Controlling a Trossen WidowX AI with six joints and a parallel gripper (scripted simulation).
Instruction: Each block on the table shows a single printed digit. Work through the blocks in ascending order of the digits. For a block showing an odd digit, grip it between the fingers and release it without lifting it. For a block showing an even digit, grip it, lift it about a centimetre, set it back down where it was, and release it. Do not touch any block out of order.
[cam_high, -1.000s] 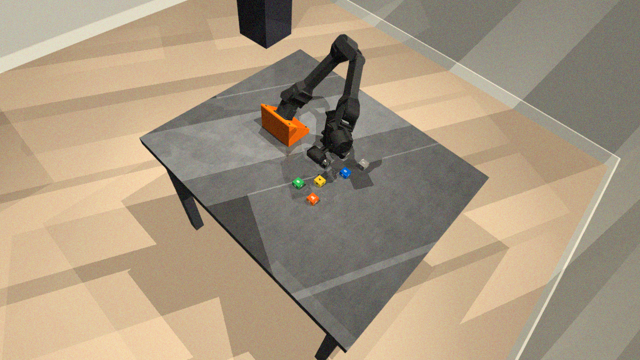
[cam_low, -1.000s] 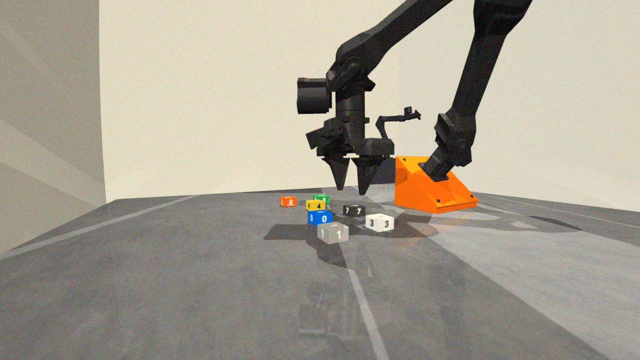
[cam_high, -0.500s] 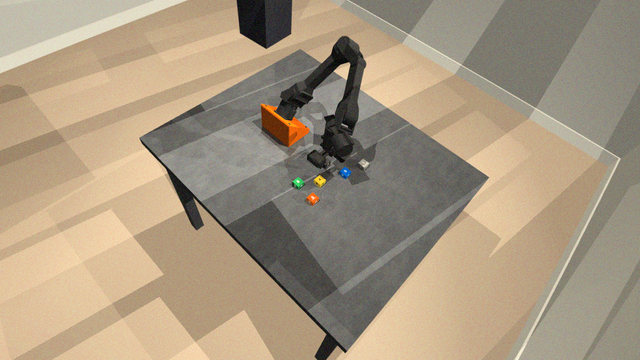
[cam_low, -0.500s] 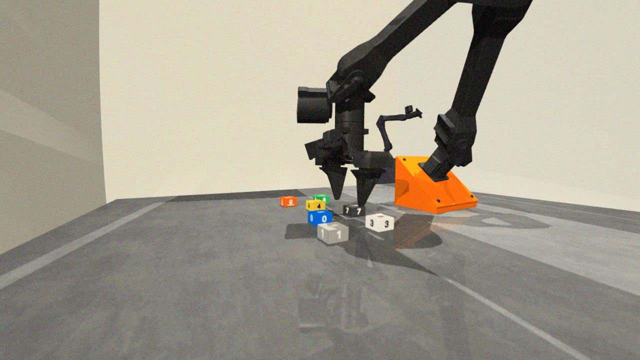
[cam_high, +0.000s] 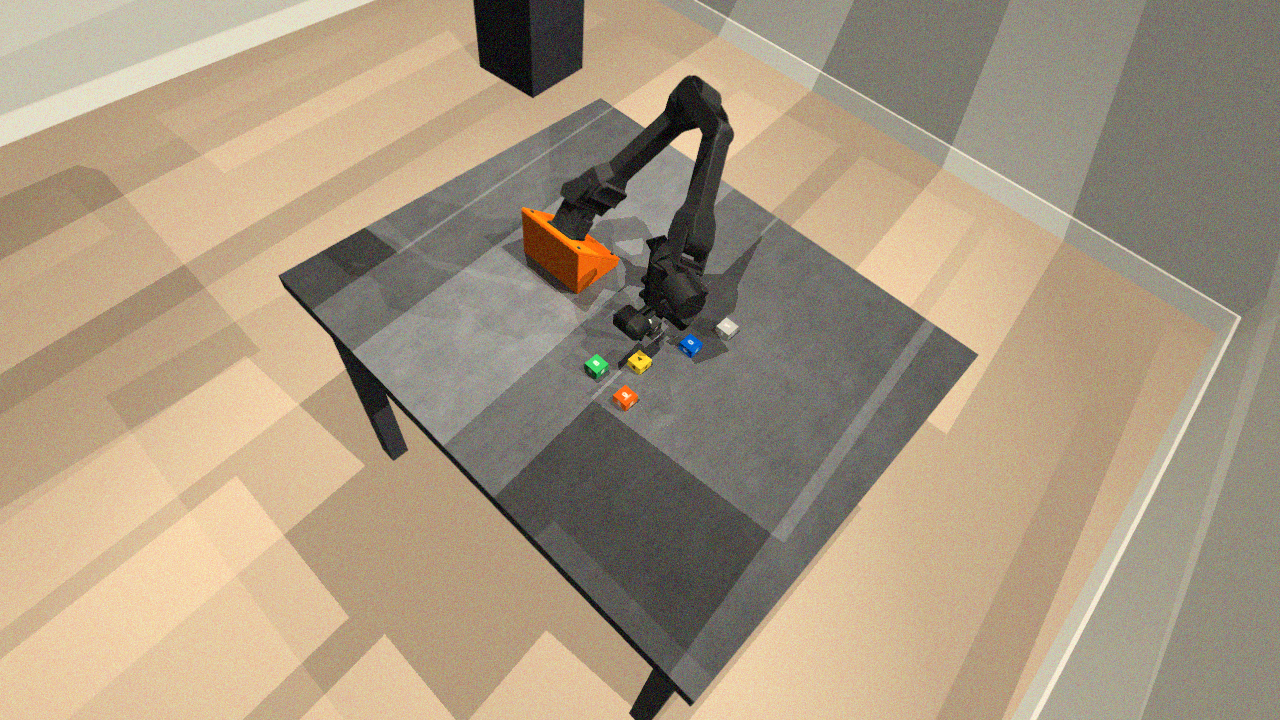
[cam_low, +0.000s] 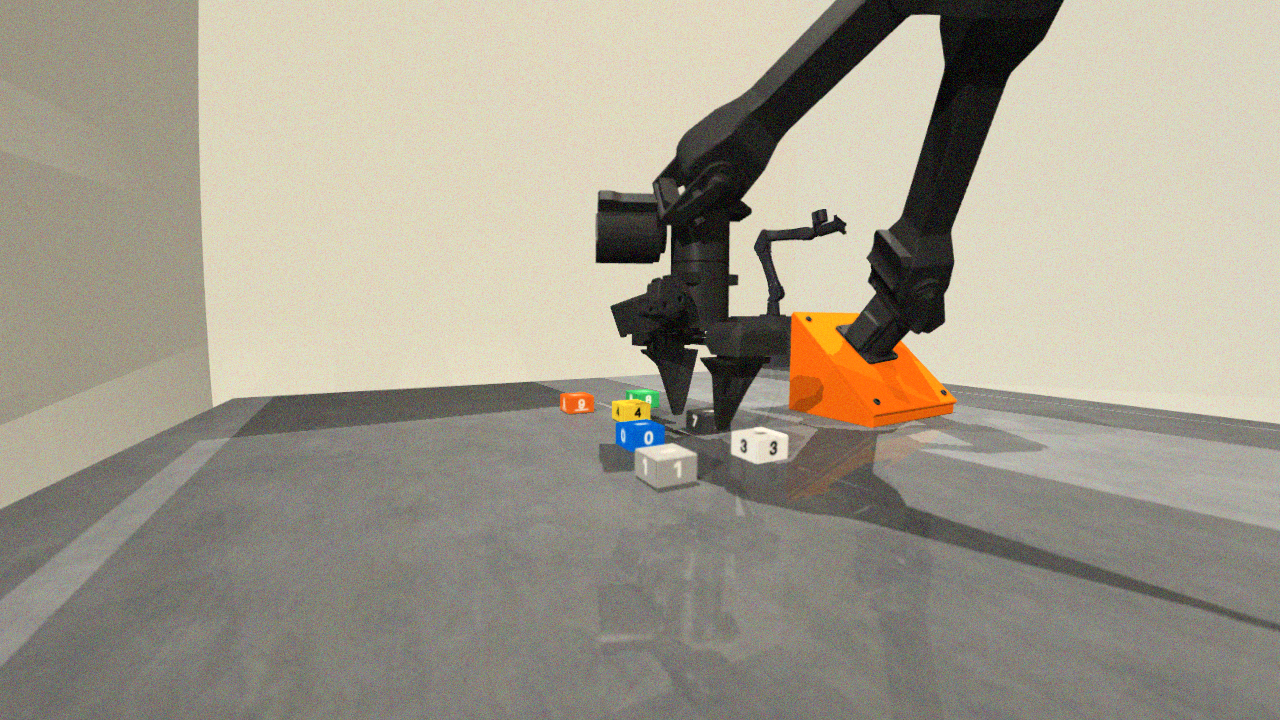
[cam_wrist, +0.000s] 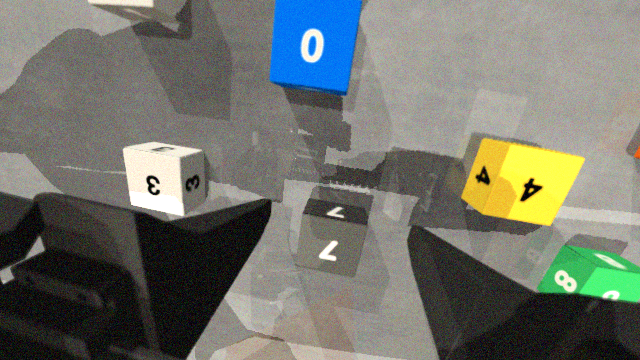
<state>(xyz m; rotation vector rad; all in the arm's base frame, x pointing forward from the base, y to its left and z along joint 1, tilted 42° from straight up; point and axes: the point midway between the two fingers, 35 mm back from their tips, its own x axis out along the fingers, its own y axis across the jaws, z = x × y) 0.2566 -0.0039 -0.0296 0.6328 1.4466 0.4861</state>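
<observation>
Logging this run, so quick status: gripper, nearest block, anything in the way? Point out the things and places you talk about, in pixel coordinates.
Gripper (cam_low: 700, 420) (cam_wrist: 339, 220) open, low over the table. Black 7 block (cam_low: 702, 420) (cam_wrist: 330, 245) between the fingers, ungripped. Nothing seen blocking.

The table (cam_high: 716, 429) (cam_low: 447, 582) (cam_wrist: 440, 50) carries blocks 0 (cam_high: 690, 345) (cam_low: 640, 436) (cam_wrist: 315, 45), 1 (cam_high: 726, 327) (cam_low: 665, 466) (cam_wrist: 145, 4), 3 (cam_low: 759, 445) (cam_wrist: 160, 180), 4 (cam_high: 639, 362) (cam_low: 631, 411) (cam_wrist: 525, 182), 7 (cam_low: 698, 420) (cam_wrist: 332, 240), 8 (cam_high: 596, 366) (cam_low: 642, 397) (cam_wrist: 585, 275) and 9 (cam_high: 624, 397) (cam_low: 577, 402) (cam_wrist: 637, 150), plus the orange base (cam_high: 550, 255) (cam_low: 819, 385).

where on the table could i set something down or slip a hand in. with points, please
Roomiest: the stretch beyond the orange 9 block (cam_high: 625, 397), toward the table's near corner; another lies right of the grey 1 block (cam_high: 726, 328) (cam_low: 665, 466). Crowded: around the tool (cam_low: 702, 420) (cam_wrist: 339, 220), with 7, 3, 0 and 4 close by.
</observation>
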